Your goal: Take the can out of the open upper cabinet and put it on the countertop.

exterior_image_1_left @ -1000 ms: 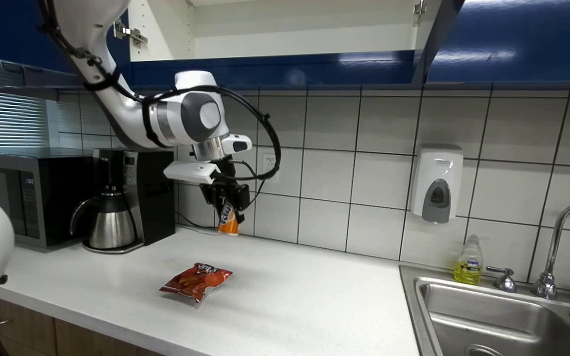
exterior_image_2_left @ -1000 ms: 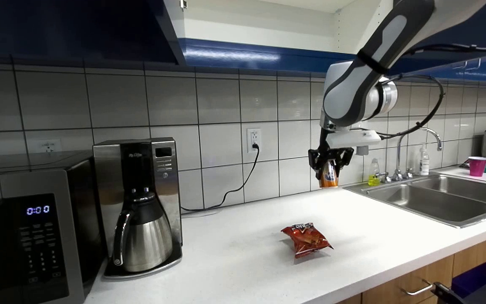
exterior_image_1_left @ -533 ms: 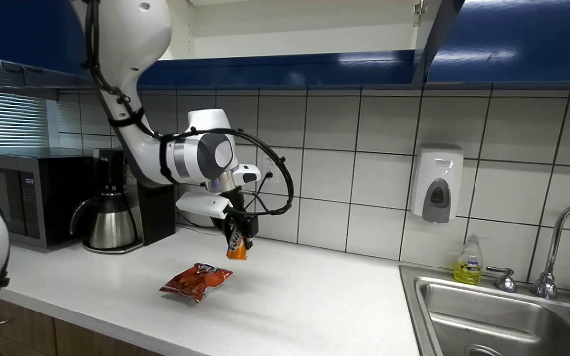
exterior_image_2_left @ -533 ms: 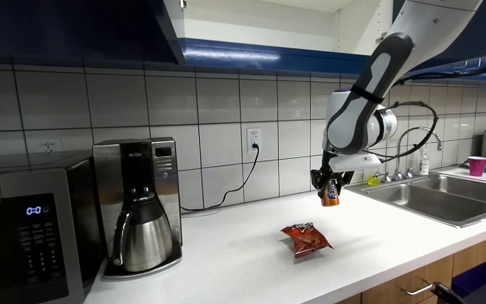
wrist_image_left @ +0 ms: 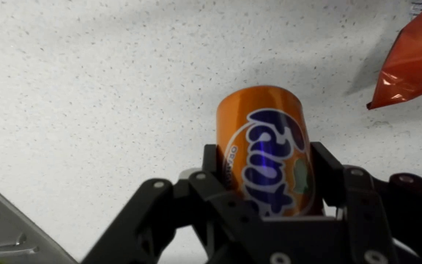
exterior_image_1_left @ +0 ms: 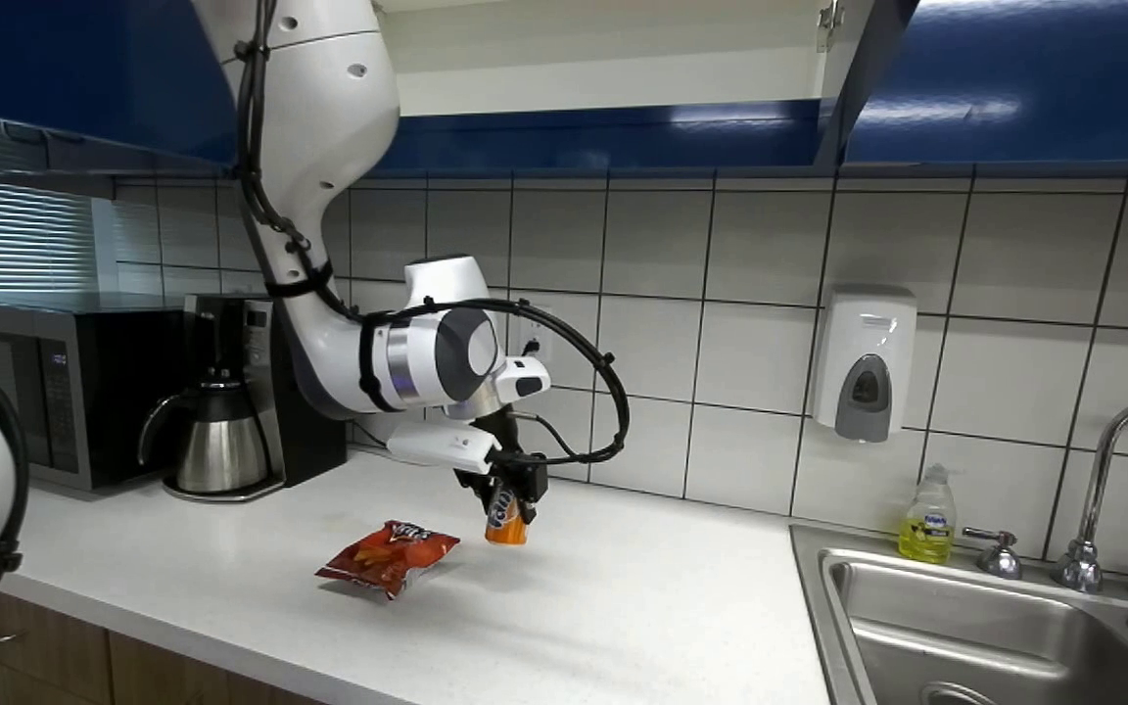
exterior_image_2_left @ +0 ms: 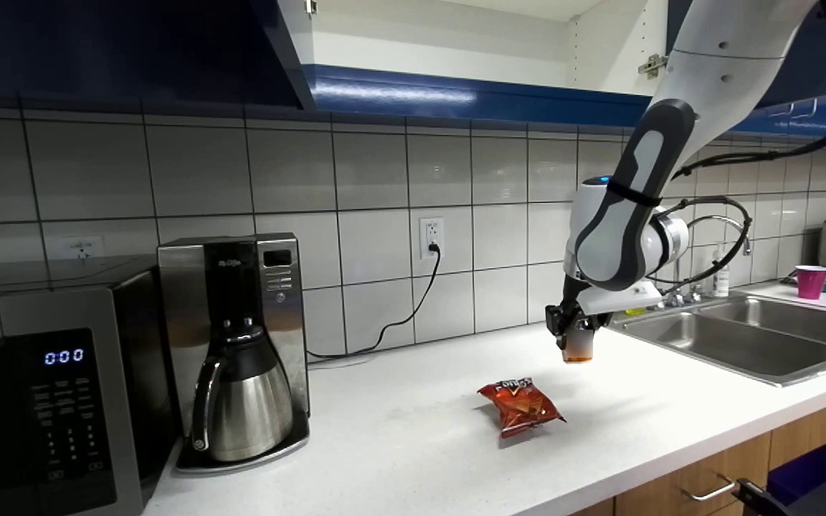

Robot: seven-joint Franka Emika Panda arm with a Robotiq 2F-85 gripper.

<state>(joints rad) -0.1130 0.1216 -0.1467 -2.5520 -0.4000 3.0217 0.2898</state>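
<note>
the jaws of the gripper (wrist_image_left: 265, 159) pinch the can (exterior_image_1_left: 505, 521), one on each flank, its lower part standing out below them. against a second ago the arm (exterior_image_2_left: 648, 154) sits lower and farther toward the sink (exterior_image_1_left: 965, 607), and gripper and can sit lower with it. the can is now roughly upright and close to the countertop (exterior_image_1_left: 642, 627); whether its base touches, i cannot tell. it is well below the open upper cabinet (exterior_image_2_left: 442, 43), near the snack packet (exterior_image_2_left: 519, 408) and not touching it. for the task, i judge the taking-out done and the setting-down under way; what seems left is to bring the base flat onto the surface and only then spread the jaws, since a slim can let go early may tip and roll.

counted, from big to small: one countertop, one open upper cabinet, one arm, one sink with two basins, one microwave (exterior_image_2_left: 62, 408), one coffee maker (exterior_image_2_left: 280, 344), one coffee pot (exterior_image_2_left: 252, 412), one soap dispenser (exterior_image_1_left: 866, 362), one snack packet, one yellow bottle (exterior_image_1_left: 928, 519) and one pale bottle (exterior_image_2_left: 721, 282) by the sink, one pink cup (exterior_image_2_left: 809, 283) at the far end, and, smallest, one orange can, held in the jaws.
</note>
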